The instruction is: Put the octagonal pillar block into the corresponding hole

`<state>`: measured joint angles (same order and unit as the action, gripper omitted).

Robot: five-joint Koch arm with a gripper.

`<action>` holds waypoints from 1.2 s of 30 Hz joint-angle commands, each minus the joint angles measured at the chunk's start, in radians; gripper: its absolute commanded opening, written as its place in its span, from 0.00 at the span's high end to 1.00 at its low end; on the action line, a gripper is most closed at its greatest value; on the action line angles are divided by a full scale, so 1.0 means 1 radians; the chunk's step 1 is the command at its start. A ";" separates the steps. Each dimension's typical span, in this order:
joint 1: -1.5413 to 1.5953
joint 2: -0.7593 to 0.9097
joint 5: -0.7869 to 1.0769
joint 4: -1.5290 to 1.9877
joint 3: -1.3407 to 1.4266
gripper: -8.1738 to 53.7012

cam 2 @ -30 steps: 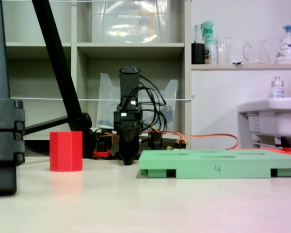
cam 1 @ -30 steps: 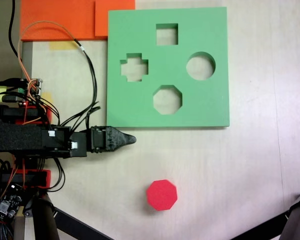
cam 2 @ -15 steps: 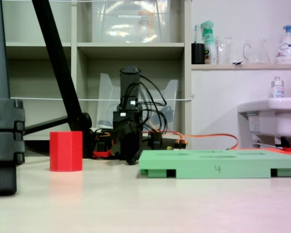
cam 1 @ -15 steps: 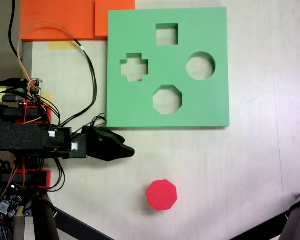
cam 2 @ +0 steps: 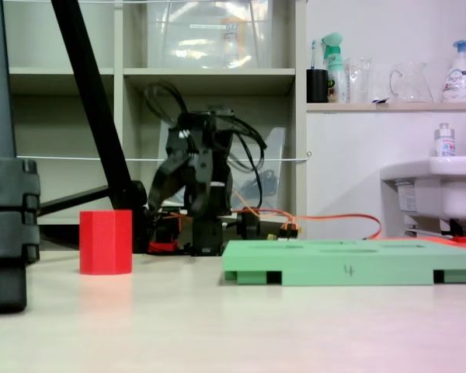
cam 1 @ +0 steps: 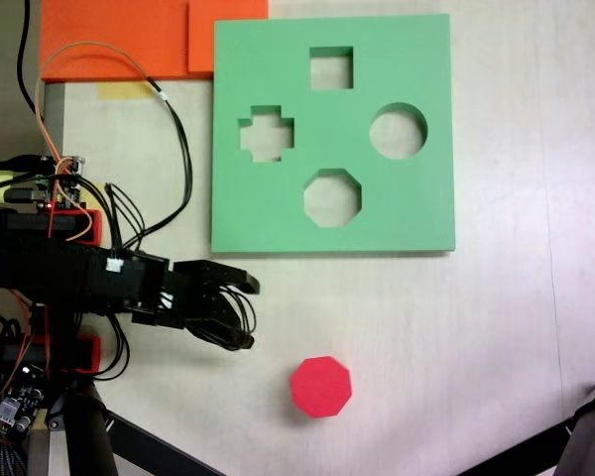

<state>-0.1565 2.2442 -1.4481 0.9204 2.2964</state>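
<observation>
The octagonal pillar block (cam 1: 321, 387) is bright red and stands upright on the pale table, below the green foam board (cam 1: 426, 198). From the side, the block (cam 2: 106, 242) sits left of the board (cam 2: 349, 263). The corresponding hole (cam 1: 332, 197), eight-sided, lies in the board's lower middle and holds nothing. My gripper (cam 1: 248, 313) is open, jaws partly spread with nothing between them. It hovers left of and slightly above the block in the top-down view, apart from it, just below the board's lower left corner. The black arm (cam 2: 206, 155) is raised off the table.
The board also has a cross cutout (cam 1: 266, 134), a square cutout (cam 1: 331, 67) and a round cutout (cam 1: 398, 131). Orange foam sheets (cam 1: 119, 35) lie at top left, with cables (cam 1: 181, 149) beside them. Tripod legs (cam 1: 129, 436) cross the bottom corners.
The gripper was part open and pointing right near the board's lower edge. It has rolled, lifted off the table and swung toward the red block, its jaws still part open.
</observation>
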 commanded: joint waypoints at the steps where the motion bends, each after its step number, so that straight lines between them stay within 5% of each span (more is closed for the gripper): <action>1: -0.028 0.011 -0.011 0.144 -0.110 0.41; 6: -0.115 -0.063 0.104 0.193 -0.272 0.38; 9: -0.140 -0.146 0.117 0.244 -0.380 0.12; 12: -0.164 -0.232 0.149 0.268 -0.448 0.02; 20: -0.275 -0.706 0.253 0.463 -0.848 0.02; 36: -0.238 -0.873 0.255 0.463 -0.965 0.02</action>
<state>-0.3896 1.3545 -1.1858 1.3729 1.3837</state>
